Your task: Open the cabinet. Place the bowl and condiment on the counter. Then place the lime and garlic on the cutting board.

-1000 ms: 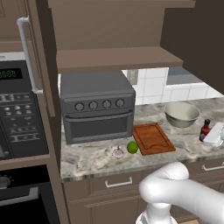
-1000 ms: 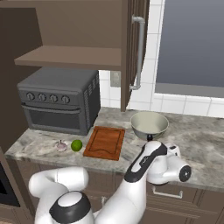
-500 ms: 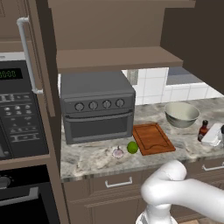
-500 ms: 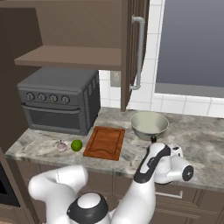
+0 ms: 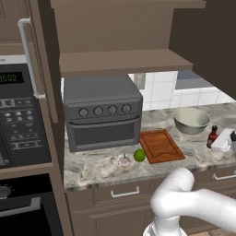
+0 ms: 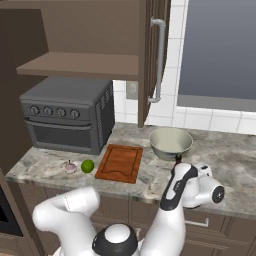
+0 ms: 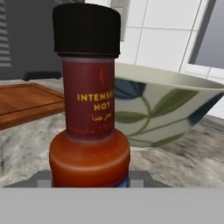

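- Standing upright on the table (image 5: 193, 152), near its right end, the condiment (image 5: 212, 136) is just right of the bowl (image 5: 191, 120).
- Claw (image 5: 228, 140) at the condiment; grip state cannot be determined.
- Lime (image 5: 139, 155) and garlic (image 5: 124, 160) lie left of the cutting board (image 5: 160, 145).
- Cabinet (image 5: 122, 34) doors open.

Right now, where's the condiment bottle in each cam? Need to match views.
Left base view: condiment stands on the counter at far right, right of the bowl.
Right base view: I can't make it out; the arm stands in front of that spot.
Hand view: condiment close up at centre-left, upright.
Shared landmark: the bowl, just behind it.
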Motion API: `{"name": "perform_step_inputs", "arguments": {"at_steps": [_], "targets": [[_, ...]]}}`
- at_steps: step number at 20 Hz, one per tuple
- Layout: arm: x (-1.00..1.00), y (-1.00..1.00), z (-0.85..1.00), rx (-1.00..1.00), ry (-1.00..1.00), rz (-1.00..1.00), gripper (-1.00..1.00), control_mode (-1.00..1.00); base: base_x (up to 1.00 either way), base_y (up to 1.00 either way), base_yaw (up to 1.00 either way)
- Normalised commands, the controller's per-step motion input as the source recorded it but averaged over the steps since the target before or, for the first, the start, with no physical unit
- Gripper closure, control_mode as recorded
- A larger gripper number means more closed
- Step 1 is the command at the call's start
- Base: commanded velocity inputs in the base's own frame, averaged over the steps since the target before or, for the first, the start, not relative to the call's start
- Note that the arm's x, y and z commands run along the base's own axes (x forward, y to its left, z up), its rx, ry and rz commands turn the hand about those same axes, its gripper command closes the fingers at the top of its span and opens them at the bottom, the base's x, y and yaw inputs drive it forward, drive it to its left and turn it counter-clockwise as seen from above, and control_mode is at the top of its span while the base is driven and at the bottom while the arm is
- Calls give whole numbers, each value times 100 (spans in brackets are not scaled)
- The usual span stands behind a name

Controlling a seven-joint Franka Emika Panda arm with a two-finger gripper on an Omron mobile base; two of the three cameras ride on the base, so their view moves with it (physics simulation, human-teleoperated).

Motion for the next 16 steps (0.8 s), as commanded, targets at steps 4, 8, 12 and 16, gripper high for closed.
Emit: {"name": "perform_step_inputs", "arguments": {"at_steps": [4,8,12,16], "targets": [[21,-12,-21,0,0,0,100,-100,0,0,0],[4,-8,-16,0,0,0,100,-100,0,0,0],[0,-1,-10,0,0,0,-100,-100,0,0,0],[-3,-1,0,0,-4,0,-100,-100,0,0,0]]}}
